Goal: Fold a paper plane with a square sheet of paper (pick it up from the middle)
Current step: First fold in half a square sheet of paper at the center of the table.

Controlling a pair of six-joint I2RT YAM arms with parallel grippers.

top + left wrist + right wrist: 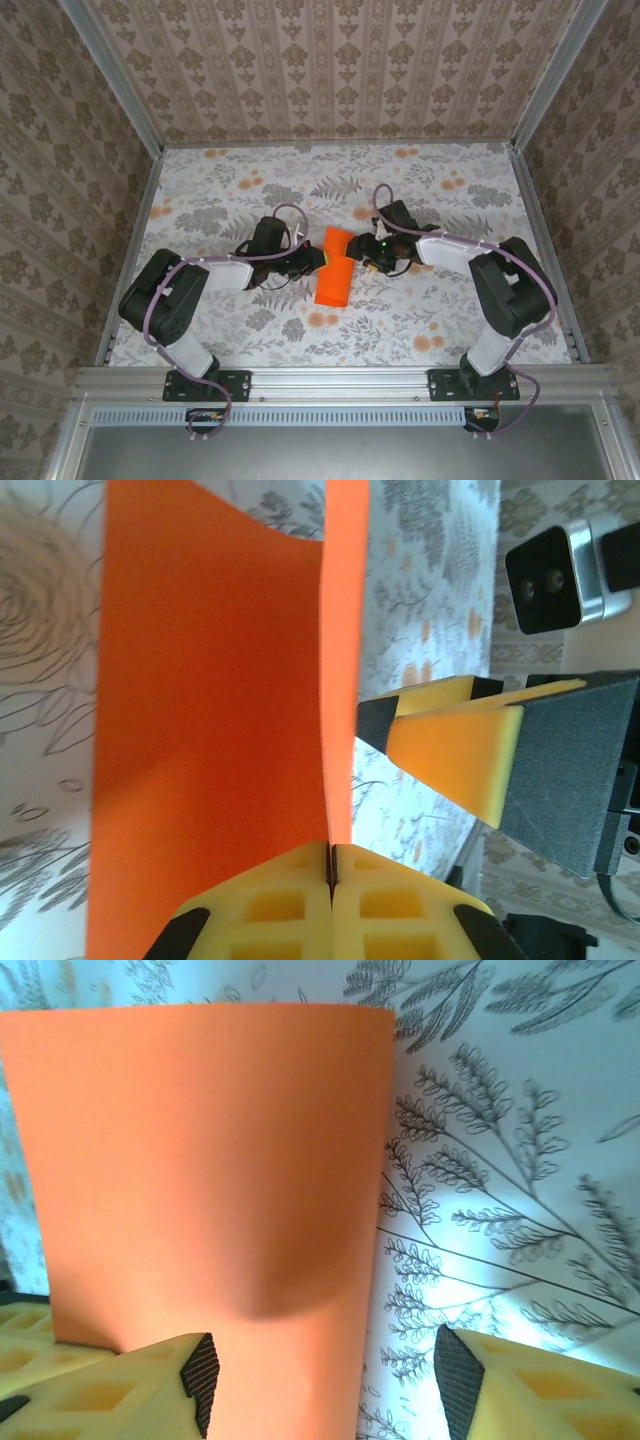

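The square sheet of paper [334, 266] is bright orange, bent into a long fold, and sits at the middle of the floral table. My left gripper [311, 262] reaches in from the left and is shut on it. In the left wrist view the yellow jaws [332, 850] meet on the raised edge of the sheet [210, 710]. My right gripper [366, 257] stands open at the sheet's right side. In the right wrist view its fingertips [328, 1385] straddle the right edge of the sheet [200, 1160] without pinching it. The paper plane is not made yet.
The printed table surface [440, 200] stretches to the wallpapered enclosure walls [330, 60], with aluminium posts at the corners. The right gripper's yellow fingers [460, 755] and its wrist camera [555, 575] hang close beside the sheet.
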